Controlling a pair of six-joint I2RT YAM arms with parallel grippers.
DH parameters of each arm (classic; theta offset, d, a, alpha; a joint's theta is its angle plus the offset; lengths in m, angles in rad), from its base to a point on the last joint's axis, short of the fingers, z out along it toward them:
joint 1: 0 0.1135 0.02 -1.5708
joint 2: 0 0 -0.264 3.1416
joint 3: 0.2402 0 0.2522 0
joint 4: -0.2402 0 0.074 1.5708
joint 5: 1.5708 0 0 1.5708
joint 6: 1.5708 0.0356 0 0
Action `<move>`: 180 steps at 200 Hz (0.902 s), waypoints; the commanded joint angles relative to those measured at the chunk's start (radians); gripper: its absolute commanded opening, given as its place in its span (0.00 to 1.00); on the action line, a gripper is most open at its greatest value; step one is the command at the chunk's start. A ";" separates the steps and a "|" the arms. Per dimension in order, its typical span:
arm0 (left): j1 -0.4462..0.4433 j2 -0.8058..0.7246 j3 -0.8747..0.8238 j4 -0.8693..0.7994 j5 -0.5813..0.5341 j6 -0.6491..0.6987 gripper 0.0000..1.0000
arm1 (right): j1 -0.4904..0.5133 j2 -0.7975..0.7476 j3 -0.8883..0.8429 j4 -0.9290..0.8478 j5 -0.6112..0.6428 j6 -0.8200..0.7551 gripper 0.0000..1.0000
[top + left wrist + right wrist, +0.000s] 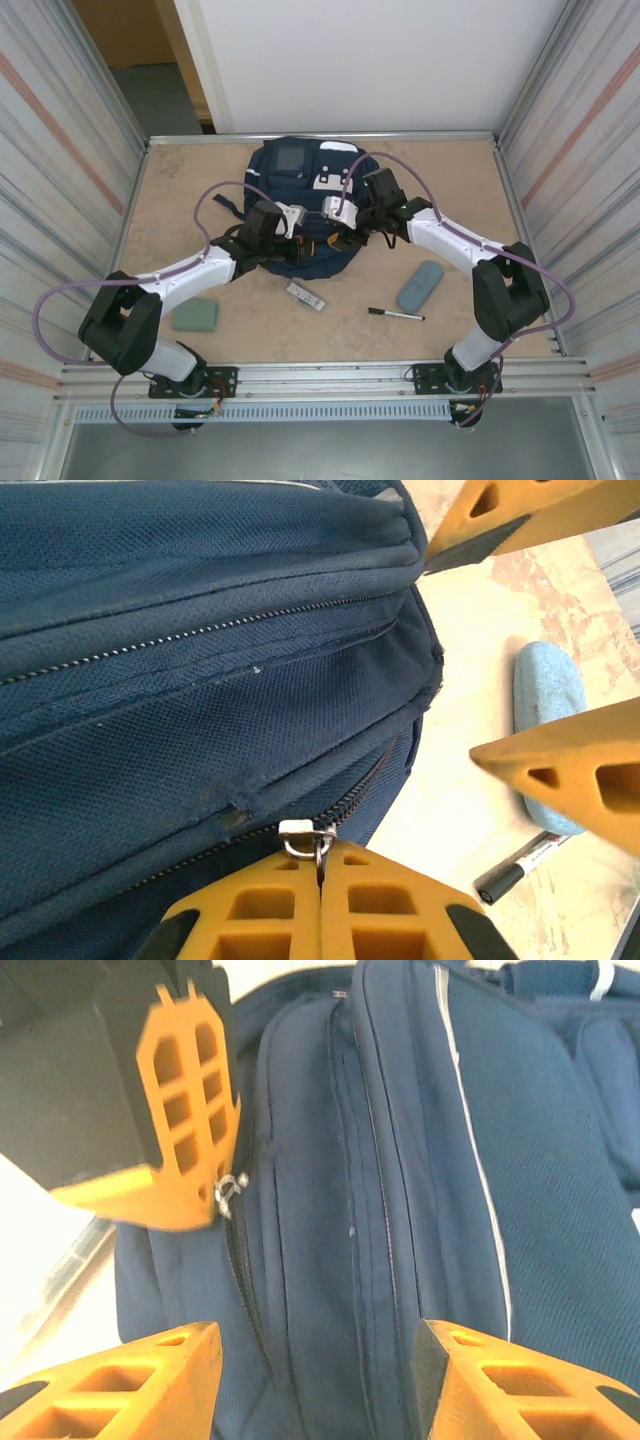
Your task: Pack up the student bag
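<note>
The student bag (298, 170), navy with white patches, lies at the table's far middle. In the left wrist view my left gripper (322, 865) is shut on a small metal zipper pull (304, 834) at the bag's (200, 680) lower zip. My right gripper (318, 1360) is open, its orange fingers (150, 1380) apart over the bag's (420, 1190) zipped side panels, and holds nothing. The left gripper (190, 1110) with the zipper pull (230, 1188) shows just beyond it. From above, the two grippers (305, 238) (345, 225) meet at the bag's near end.
On the table near the bag lie a blue-grey pencil case (420, 286), a black marker (396, 314), a small striped item (305, 296) and a green block (195, 316). Corrugated walls close both sides, and a metal rail runs along the near edge.
</note>
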 commanded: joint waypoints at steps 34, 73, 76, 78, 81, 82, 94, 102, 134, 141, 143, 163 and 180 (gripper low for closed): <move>-0.009 -0.026 0.026 0.030 0.047 -0.014 0.00 | 0.095 0.055 -0.046 0.166 0.176 -0.039 0.49; 0.018 -0.051 0.016 0.023 0.041 -0.016 0.00 | 0.102 0.050 -0.068 0.155 0.216 -0.066 0.35; 0.018 -0.052 0.015 0.027 0.043 -0.017 0.00 | 0.103 0.048 -0.070 0.154 0.224 -0.071 0.34; 0.020 -0.051 0.014 0.030 0.043 -0.017 0.00 | 0.103 0.046 -0.073 0.155 0.226 -0.073 0.33; 0.022 -0.051 0.011 0.035 0.045 -0.018 0.00 | 0.105 0.044 -0.078 0.161 0.229 -0.075 0.32; 0.022 -0.051 0.011 0.035 0.047 -0.019 0.00 | 0.105 0.042 -0.081 0.163 0.230 -0.076 0.32; 0.026 -0.048 0.016 0.036 0.063 -0.021 0.00 | 0.105 0.032 -0.109 0.204 0.237 -0.090 0.23; 0.027 -0.049 0.019 0.029 0.063 -0.018 0.00 | 0.105 0.026 -0.123 0.233 0.242 -0.094 0.17; 0.042 -0.077 0.005 -0.005 -0.005 -0.019 0.00 | 0.097 -0.034 -0.156 0.226 0.251 -0.129 0.08; 0.061 -0.079 0.004 -0.032 -0.033 -0.033 0.00 | 0.092 -0.046 -0.166 0.226 0.252 -0.141 0.07; 0.066 -0.080 0.004 -0.041 -0.039 -0.040 0.00 | 0.091 -0.050 -0.168 0.226 0.253 -0.144 0.07; 0.166 -0.075 -0.041 -0.042 -0.001 -0.091 0.00 | 0.072 -0.080 -0.170 0.188 0.260 -0.166 0.05; 0.246 -0.086 -0.076 -0.022 0.035 -0.097 0.00 | 0.058 -0.103 -0.176 0.173 0.278 -0.182 0.04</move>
